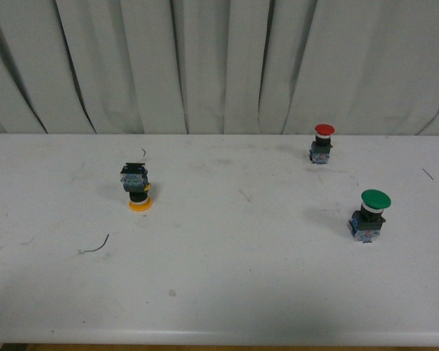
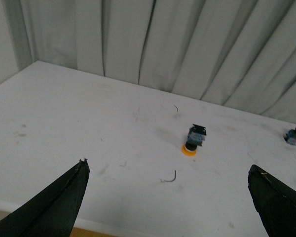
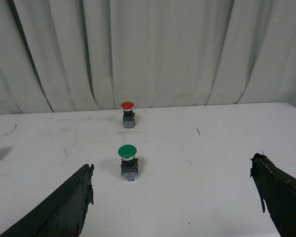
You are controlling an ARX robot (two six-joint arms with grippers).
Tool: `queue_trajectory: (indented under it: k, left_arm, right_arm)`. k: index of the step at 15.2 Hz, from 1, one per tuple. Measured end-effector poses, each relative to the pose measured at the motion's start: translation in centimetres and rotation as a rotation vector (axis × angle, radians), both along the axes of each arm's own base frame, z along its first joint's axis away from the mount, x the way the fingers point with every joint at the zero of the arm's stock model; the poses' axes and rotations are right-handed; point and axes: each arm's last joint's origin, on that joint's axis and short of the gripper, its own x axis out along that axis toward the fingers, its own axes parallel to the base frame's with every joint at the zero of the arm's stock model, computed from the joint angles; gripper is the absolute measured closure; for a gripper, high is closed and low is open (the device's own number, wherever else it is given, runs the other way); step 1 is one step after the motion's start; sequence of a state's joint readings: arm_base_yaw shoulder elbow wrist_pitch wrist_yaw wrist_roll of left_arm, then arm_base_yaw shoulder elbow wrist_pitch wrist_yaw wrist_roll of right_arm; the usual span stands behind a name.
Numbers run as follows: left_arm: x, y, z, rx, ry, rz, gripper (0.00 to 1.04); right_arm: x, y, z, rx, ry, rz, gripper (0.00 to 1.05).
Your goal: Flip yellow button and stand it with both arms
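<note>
the yellow button point(image 1: 137, 188) sits upside down on its cap on the left half of the bench point(image 1: 219, 292), well apart from the red button point(image 1: 323, 142) and green button point(image 1: 371, 214), and the left claw point(image 2: 168, 164) and right claw point(image 3: 172, 162) are wide open, holding nothing.

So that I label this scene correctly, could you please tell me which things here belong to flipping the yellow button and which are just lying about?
For the job: yellow button, cap-down on the table; left gripper, open; right gripper, open.
Lying about: red button, upright; green button, upright; dark wire-like scrap.
</note>
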State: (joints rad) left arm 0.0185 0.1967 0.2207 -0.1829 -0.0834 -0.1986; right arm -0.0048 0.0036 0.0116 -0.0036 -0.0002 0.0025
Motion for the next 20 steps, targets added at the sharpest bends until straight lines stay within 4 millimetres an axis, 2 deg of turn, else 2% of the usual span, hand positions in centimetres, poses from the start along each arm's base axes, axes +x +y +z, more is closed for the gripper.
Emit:
queue_trajectory:
  k: [2, 4, 5, 6, 7, 8, 9, 10, 13, 15, 18, 20]
  left_arm:
    - [3.0, 0.7, 0.2, -0.005, 0.009, -0.005, 0.07]
    - [4.6, 0.8, 0.3, 0.018, 0.01, -0.017, 0.07]
    - [6.5, 0.9, 0.8, 0.045, 0.003, -0.025, 0.07]
    - [10.5, 0.7, 1.8, 0.072, -0.009, -0.054, 0.07]
    - [13.4, 0.2, 1.9, 0.08, 0.009, -0.083, 0.07]
    - [15.6, -0.3, 1.5, 0.08, 0.057, -0.106, 0.07]
    - [16.5, -0.6, 1.2, 0.079, 0.078, -0.119, 0.07]
    - [19.3, -1.7, 0.1, 0.08, 0.155, -0.151, 0.07]
    - [26.0, -5.3, -1.8, 0.131, 0.268, -0.225, 0.07]
    - [28.7, -6.5, -3.2, 0.185, 0.316, -0.227, 0.07]
    - [31.1, -6.5, -6.3, 0.221, 0.433, -0.225, 0.07]
    - [32.5, -6.2, -6.6, 0.184, 0.456, -0.228, 0.07]
  right_arm:
    - [0.0, 0.0, 0.0, 0.0, 0.0, 0.0, 0.06]
    - [0.0, 0.0, 0.0, 0.0, 0.0, 0.0, 0.06]
    - [0.0, 0.0, 0.0, 0.0, 0.0, 0.0, 0.06]
    - [0.0, 0.0, 0.0, 0.0, 0.0, 0.0, 0.06]
    - [0.0, 0.0, 0.0, 0.0, 0.0, 0.0, 0.06]
    - [0.0, 0.0, 0.0, 0.0, 0.0, 0.0, 0.06]
    - [0.0, 0.0, 0.0, 0.0, 0.0, 0.0, 0.06]
    - [0.0, 0.0, 0.0, 0.0, 0.0, 0.0, 0.06]
    - [0.0, 0.0, 0.0, 0.0, 0.0, 0.0, 0.06]
    - [0.0, 0.0, 0.0, 0.0, 0.0, 0.0, 0.06]
    - [0.0, 0.0, 0.0, 0.0, 0.0, 0.0, 0.06]
    - [0.0, 0.0, 0.0, 0.0, 0.0, 0.0, 0.06]
